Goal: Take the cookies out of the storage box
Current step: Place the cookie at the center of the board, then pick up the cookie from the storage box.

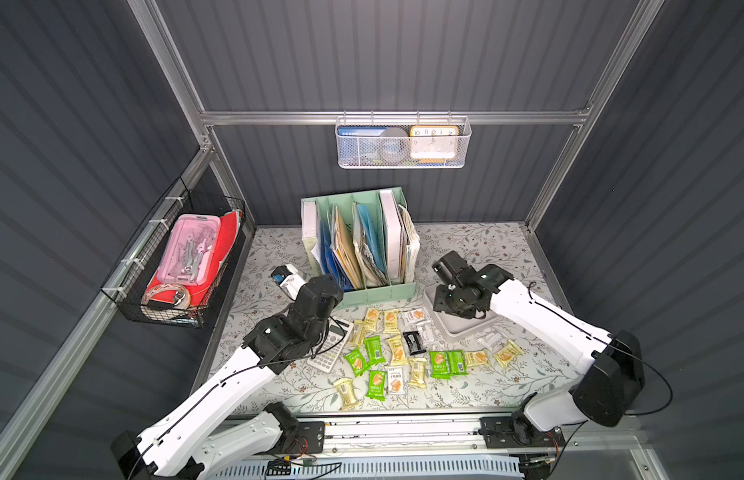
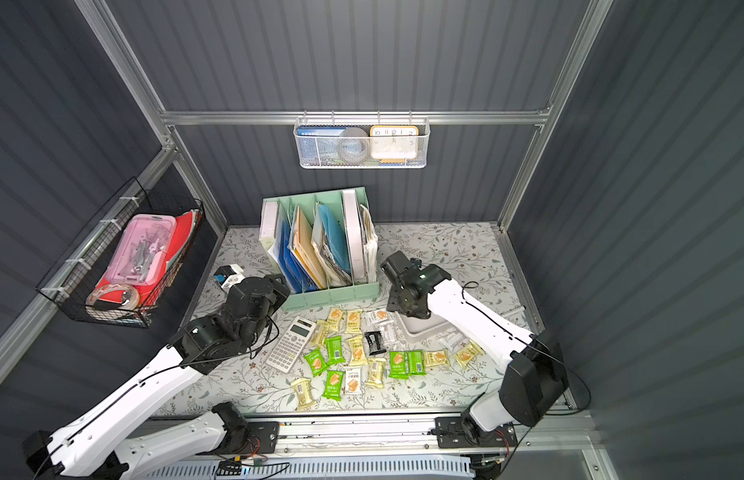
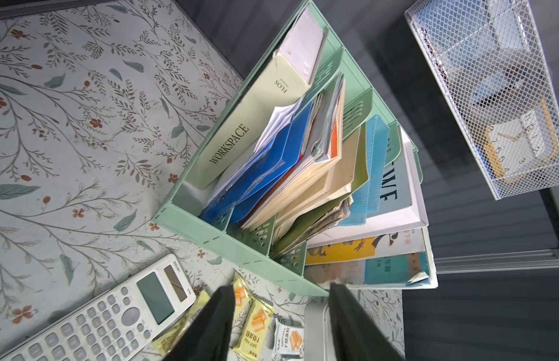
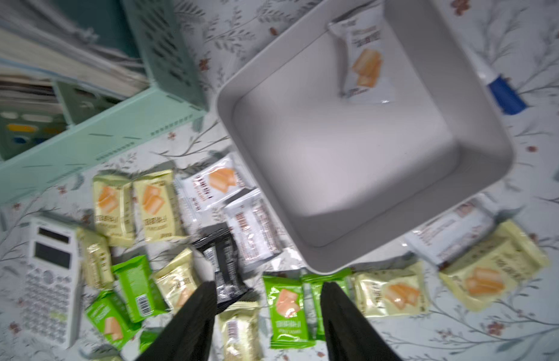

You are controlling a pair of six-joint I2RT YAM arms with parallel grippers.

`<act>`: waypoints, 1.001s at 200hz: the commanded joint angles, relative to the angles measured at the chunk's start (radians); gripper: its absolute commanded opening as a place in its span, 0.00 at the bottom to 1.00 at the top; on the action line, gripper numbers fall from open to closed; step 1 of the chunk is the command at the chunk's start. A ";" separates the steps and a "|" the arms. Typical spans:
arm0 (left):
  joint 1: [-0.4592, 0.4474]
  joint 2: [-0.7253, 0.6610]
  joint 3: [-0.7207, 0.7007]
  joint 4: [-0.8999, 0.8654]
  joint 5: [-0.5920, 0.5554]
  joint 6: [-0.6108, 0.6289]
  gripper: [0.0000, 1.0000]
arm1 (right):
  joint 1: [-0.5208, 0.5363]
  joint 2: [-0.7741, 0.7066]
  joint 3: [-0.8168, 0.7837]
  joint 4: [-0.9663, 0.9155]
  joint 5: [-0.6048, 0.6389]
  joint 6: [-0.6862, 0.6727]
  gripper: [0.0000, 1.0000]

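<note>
The storage box (image 4: 228, 103) is a shallow white-grey tray on the table's right side, seen in both top views (image 1: 465, 328) (image 2: 418, 330). One white cookie packet (image 4: 364, 62) lies inside it near a wall. Several cookies (image 1: 397, 351) in yellow, green, white and one black (image 4: 223, 265) lie scattered on the table in front of and beside the box. My right gripper (image 4: 268, 286) hangs above the box's back left part, open with nothing between its fingers. My left gripper (image 3: 281, 287) is open and empty, held above the table left of the cookies.
A mint green file organiser (image 1: 362, 249) full of folders stands right behind the cookies. A white calculator (image 1: 330, 351) lies left of them, partly under my left arm. A blue-capped pen (image 4: 503, 93) lies beside the box. Wire baskets hang on the back wall (image 1: 403, 143) and left wall (image 1: 174, 257).
</note>
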 commanded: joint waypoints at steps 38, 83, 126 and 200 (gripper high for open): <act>0.006 0.028 -0.031 0.024 -0.080 -0.067 0.54 | -0.209 0.081 -0.022 0.064 0.035 -0.258 0.62; 0.007 0.098 -0.028 -0.100 -0.121 -0.282 0.55 | -0.265 0.254 0.060 0.104 0.018 -0.332 0.63; 0.007 0.131 -0.061 -0.119 -0.122 -0.441 0.55 | -0.320 0.357 0.098 0.183 0.012 -0.364 0.62; 0.028 0.240 -0.007 -0.333 -0.141 -0.676 0.54 | -0.343 0.502 0.195 0.225 -0.037 -0.395 0.62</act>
